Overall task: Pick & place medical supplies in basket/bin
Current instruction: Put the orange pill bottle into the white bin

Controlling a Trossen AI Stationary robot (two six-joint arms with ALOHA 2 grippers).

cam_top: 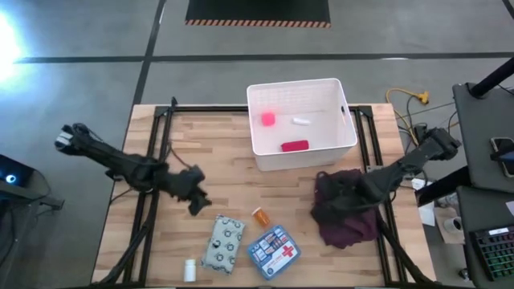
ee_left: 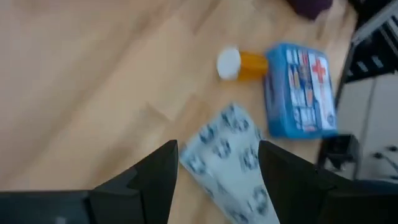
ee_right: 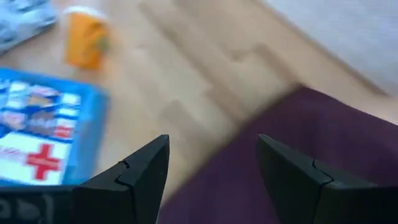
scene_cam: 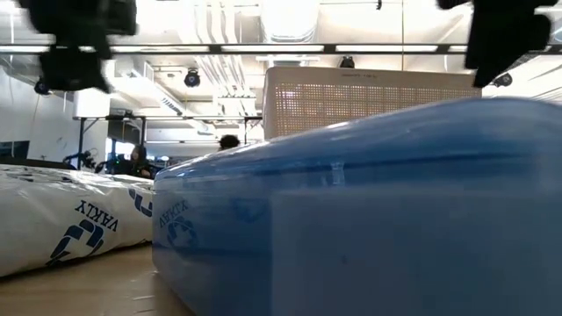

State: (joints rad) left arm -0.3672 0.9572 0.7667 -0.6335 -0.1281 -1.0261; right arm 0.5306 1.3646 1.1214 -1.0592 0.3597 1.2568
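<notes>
The white bin (cam_top: 347,138) stands at the table's far middle and holds a pink block (cam_top: 267,119), a small white item (cam_top: 301,121) and a red tube (cam_top: 295,146). Near the front edge lie the dotted pouch (cam_top: 223,243), the orange pill bottle (cam_top: 262,215), the blue first-aid box (cam_top: 273,250) and a small white bottle (cam_top: 189,270). My left gripper (cam_top: 197,199) is open, just left of the pouch and above it; the left wrist view shows the pouch (ee_left: 227,155) between its fingers. My right gripper (cam_top: 333,193) is open over the maroon cloth (ee_right: 311,137).
The dark maroon cloth (cam_top: 347,210) lies crumpled at the right, in front of the bin. Bare wooden table (cam_top: 209,152) stretches left of the bin. In the low view the blue box (scene_cam: 369,211) fills the foreground, with the pouch (scene_cam: 70,219) to its left.
</notes>
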